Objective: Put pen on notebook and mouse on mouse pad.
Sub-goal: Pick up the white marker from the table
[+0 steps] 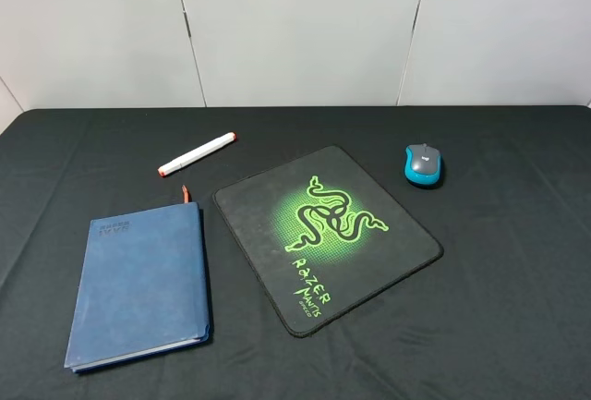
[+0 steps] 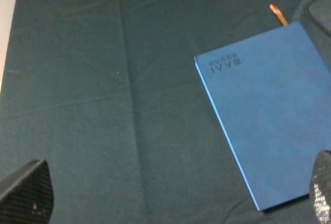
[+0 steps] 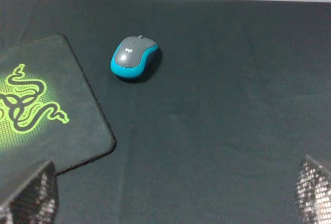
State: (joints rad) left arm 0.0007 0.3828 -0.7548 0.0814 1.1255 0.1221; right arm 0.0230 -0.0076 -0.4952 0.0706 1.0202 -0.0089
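Gaping wide, left fingers (image 2: 28, 193) and right fingers (image 3: 31, 193) hold nothing.

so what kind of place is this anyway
Probably a robot test bench staged as a desk: a table under black cloth, plain white wall panels behind, and a notebook, mouse pad, mouse and pen laid out on it.

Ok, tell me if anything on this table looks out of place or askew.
The pen lies on the cloth beyond the notebook, and the mouse sits on cloth off the mouse pad. The pad lies at a skewed angle. Nothing looks spilled or damaged.
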